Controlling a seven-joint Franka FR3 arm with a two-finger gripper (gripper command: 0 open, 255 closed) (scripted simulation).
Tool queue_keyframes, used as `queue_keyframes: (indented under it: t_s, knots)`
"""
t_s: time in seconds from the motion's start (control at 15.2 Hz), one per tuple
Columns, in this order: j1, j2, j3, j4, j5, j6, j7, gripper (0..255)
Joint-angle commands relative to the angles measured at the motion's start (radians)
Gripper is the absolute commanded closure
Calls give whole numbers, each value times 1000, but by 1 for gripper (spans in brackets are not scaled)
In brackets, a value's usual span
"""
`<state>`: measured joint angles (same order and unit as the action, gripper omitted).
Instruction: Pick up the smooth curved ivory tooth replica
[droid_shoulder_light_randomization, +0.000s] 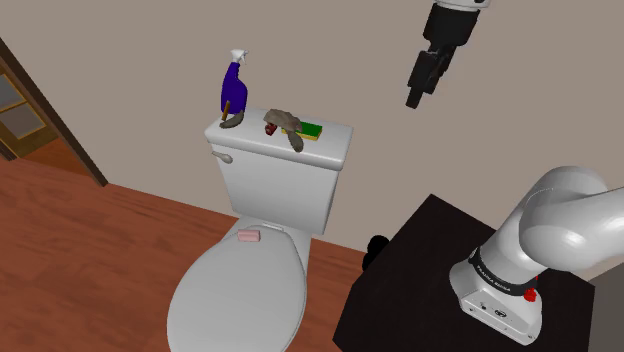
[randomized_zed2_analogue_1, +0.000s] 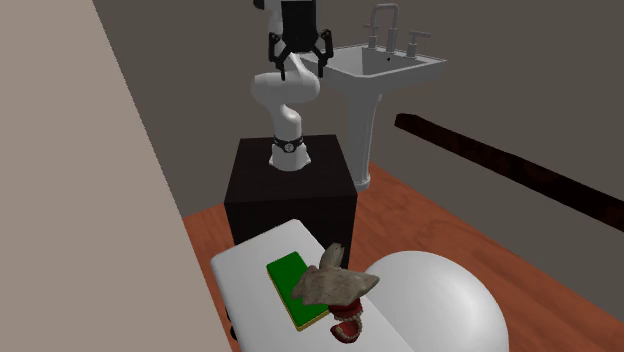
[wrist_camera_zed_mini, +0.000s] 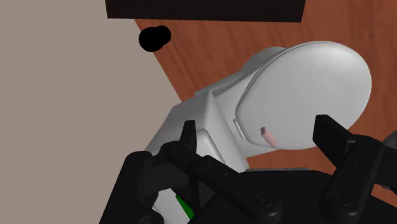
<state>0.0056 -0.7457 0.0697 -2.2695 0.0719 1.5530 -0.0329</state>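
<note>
Standing wide apart, the fingers (wrist_camera_zed_mini: 331, 135) hold nothing high up beside the toilet (droid_shoulder_light_randomization: 280, 188).

The white toilet tank (droid_shoulder_light_randomization: 280, 172) carries a purple spray bottle (droid_shoulder_light_randomization: 233, 88), a tan-brown tooth replica (droid_shoulder_light_randomization: 232, 122) and a green, yellow-edged sponge (droid_shoulder_light_randomization: 313, 130).

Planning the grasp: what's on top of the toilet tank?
On the tank lid: purple spray bottle, small brown piece at its foot, grey-tan curved tooth, green sponge beside it. A small red thing is partly covered by the tooth; can't tell what.
</note>
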Motion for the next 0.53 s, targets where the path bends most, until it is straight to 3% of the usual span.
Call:
queue_keyframes:
  t_s: [0.0,0.46]
  knots:
    - [0,0,0,0,0,0,0,0]
    - [-26,202,58,7,16,208,110,0]
